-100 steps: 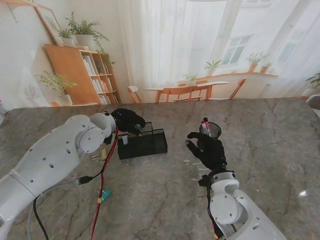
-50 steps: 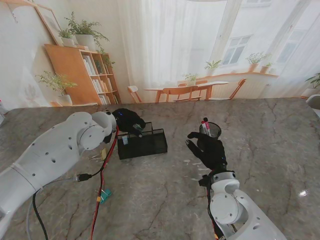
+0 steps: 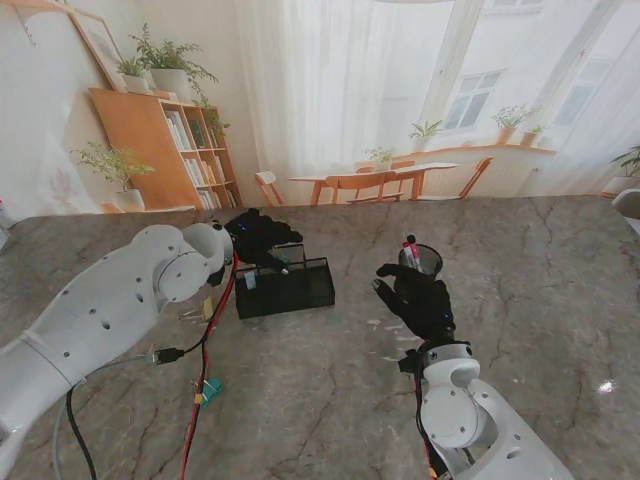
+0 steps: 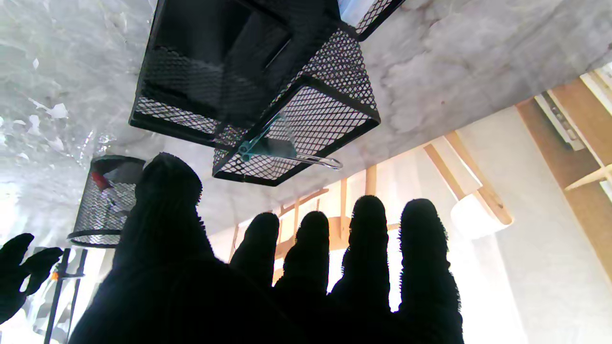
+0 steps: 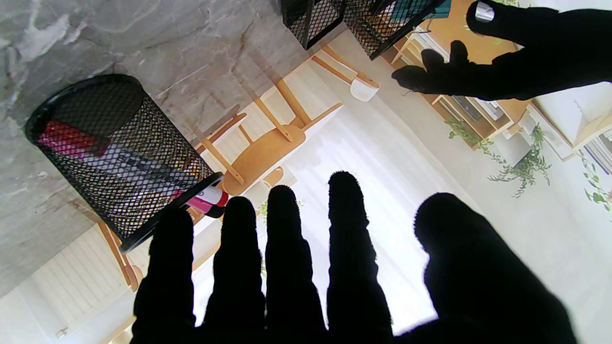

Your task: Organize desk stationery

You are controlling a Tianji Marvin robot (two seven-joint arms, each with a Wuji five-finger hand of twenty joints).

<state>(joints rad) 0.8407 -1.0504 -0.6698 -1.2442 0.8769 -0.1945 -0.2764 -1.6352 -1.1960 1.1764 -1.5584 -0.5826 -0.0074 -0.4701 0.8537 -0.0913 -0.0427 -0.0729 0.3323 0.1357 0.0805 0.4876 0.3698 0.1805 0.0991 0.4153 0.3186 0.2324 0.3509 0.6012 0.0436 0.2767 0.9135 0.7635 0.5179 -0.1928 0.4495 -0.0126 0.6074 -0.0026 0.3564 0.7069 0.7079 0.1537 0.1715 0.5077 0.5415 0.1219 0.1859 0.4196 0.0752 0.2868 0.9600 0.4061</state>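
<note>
The marble bench (image 3: 520, 300) fills the lower frame. Left of centre sits the black mesh tray (image 3: 285, 288); the left hand (image 3: 258, 238), curled over its far end a second ago, has now spread its fingers and holds nothing, so I judge a teal clip (image 4: 267, 145) was just dropped inside. Right of centre, the right hand (image 3: 415, 298) hovers spread and empty, just nearer than the pen cup (image 3: 421, 260).

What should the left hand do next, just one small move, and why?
Probably draw the left hand back and up from the mesh organizer. Its fingers are spread and hold nothing, and a teal binder clip already sits in the organizer's end compartment. The right hand is also open, near the pen cup.
</note>
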